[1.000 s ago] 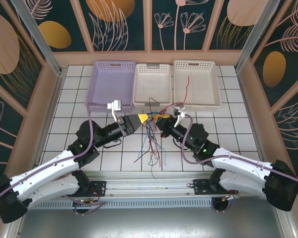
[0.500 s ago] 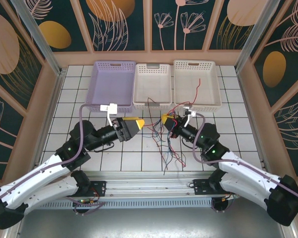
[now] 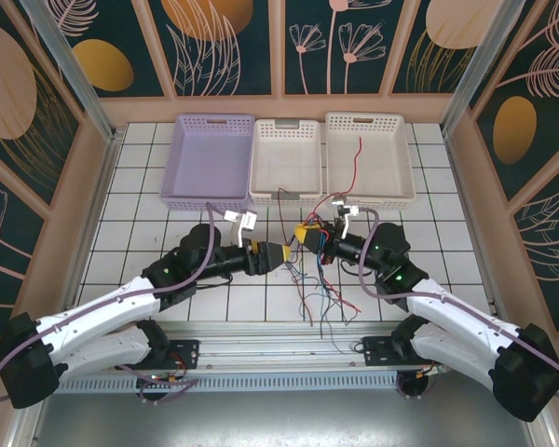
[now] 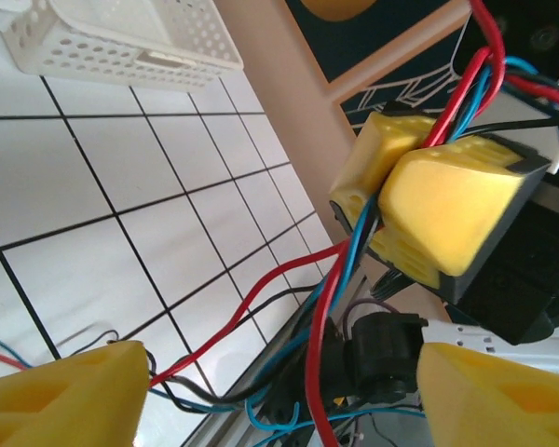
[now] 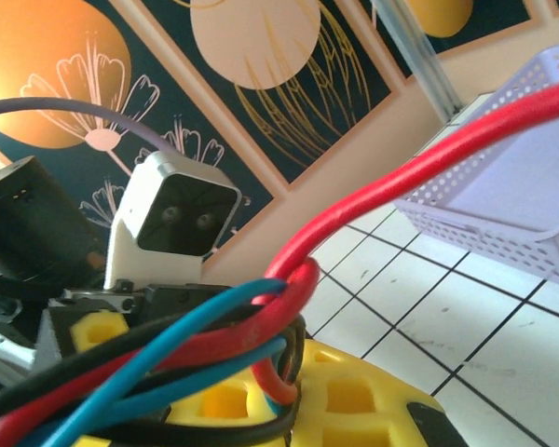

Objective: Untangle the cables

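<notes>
While the yellow-padded right fingers (image 4: 447, 205) stand pressed together on the thin red, blue and black cables (image 3: 319, 279), pinching the tangle well above the bench, the yellow left fingers (image 4: 65, 396) are spread wide just beside that grip and seem to hold nothing. The loose ends trail from the pinch down onto the tiles towards the near edge. One red strand (image 3: 355, 160) rises towards the right-hand white perforated plastic basket (image 3: 405, 158); I cannot tell whether it lies in the basket or arcs over it.

The step in hand looks like singling out one strand from the held bundle. The next move probably calls for the left fingers to close on a single cable near the pinch and draw it sideways, slowly enough that its neighbours do not follow.

The white-tiled bench (image 3: 140, 200) has dark grout lines. A lilac basket (image 3: 182, 158) and a middle white basket (image 3: 261, 163) stand along its far side. Wooden-framed walls with dark teal panels, painted with orange and cream flowers, enclose it.
</notes>
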Controlling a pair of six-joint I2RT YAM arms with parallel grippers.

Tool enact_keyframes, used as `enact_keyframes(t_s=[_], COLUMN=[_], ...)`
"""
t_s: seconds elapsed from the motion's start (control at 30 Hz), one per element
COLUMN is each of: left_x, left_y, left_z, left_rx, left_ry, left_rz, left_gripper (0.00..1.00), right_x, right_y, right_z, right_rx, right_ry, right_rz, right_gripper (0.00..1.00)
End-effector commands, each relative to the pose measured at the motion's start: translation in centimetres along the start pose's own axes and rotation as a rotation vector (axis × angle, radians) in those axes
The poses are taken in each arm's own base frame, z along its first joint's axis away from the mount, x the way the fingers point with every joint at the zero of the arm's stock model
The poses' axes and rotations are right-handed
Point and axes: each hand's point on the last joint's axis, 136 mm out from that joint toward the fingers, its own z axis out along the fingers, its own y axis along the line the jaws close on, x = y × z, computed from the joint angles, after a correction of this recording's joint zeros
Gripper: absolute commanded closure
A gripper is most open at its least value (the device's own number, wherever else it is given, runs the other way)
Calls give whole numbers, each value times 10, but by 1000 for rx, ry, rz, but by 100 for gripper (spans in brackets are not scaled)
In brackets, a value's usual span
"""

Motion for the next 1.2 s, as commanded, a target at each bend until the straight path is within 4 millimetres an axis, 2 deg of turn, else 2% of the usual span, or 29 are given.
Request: enact_keyframes(t_s=[0.0, 0.07, 0.17, 0.37, 0.47, 0.53, 0.7, 0.83, 0.93, 1.17], left_x=[-2, 1, 4, 4, 5, 5, -3, -11, -13, -13], left_y=[-15, -17, -18, -19, -20, -18, -15, -10, -5, -7], left_z=[5, 7, 9, 8, 9, 10, 3, -7, -9, -5], left_rx=[72, 99, 118, 128, 145, 144, 118, 73, 54, 95], left_ry=[5, 15, 25, 23, 19, 15, -40, -102, -125, -131], left_rz=[43, 41, 38, 44, 37, 31, 41, 44, 26, -8], left_gripper=[32, 39, 43, 67, 81, 98, 100, 100, 100, 100], right_x=[-10, -8, -5, -3, -3, -2, 2, 9, 13, 18], right_y=[20, 18, 17, 18, 18, 17, 11, 9, 8, 17], right_z=[3, 6, 9, 12, 13, 14, 14, 11, 8, 10], right_rx=[-81, -79, -84, -88, -89, -88, -55, -47, -48, -102], right_ry=[2, 12, 27, 40, 43, 45, 64, 81, 86, 88], right_rz=[-9, -3, 6, 8, 16, 22, 46, 56, 62, 56], right_gripper=[100, 100, 100, 100, 100, 100, 100, 72, 60, 60])
